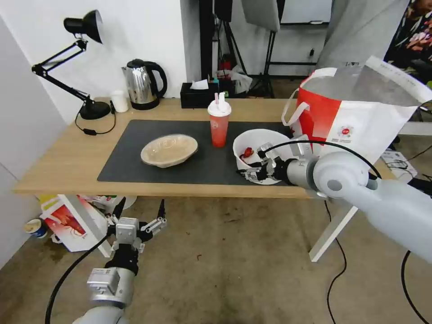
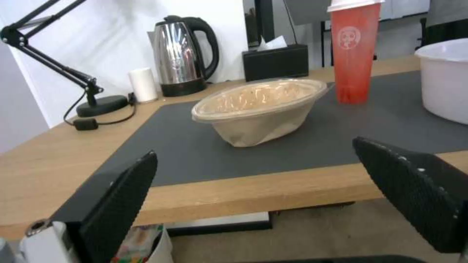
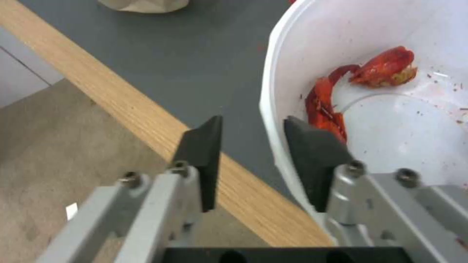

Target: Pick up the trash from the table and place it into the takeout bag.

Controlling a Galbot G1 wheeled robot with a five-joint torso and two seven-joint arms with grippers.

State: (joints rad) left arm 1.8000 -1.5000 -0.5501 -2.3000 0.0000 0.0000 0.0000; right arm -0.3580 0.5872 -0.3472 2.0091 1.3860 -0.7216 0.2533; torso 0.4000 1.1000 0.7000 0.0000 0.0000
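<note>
The left gripper [image 1: 140, 210] hangs in front of the long light-wood bench [image 1: 63, 148], a little above its top, fingers spread wide and holding nothing; the left wrist view looks between them at the shallow beige oval dish [image 2: 261, 109] on the large dark grey mat [image 2: 204, 153].

The right gripper [image 3: 251, 146] is at the near rim of the deep white round bowl with red crayfish shells [image 3: 385, 109], which sits on the mat close to the bench's front edge. Its fingers are partly apart and straddle the bowl wall, one black pad outside over the mat, the other inside near the shells. A narrow gap seems to remain on each side of the rim, so I judge the wall is not yet pinched.

The step in hand looks like grasping the bowl by its rim. To do it well, the fingers should go down enough for the pads to cover the wall, then close squarely so the thin plastic does not buckle or slip. Lifting should keep the bowl level, since the shells lie loose.

Farther back stands the red drink cup with white lid [image 1: 219, 123], upright on the mat between dish and bowl. Beyond the bowl, on the robot's right, the large boxy white takeout bag with red side panel [image 1: 355, 121] stands open
</note>
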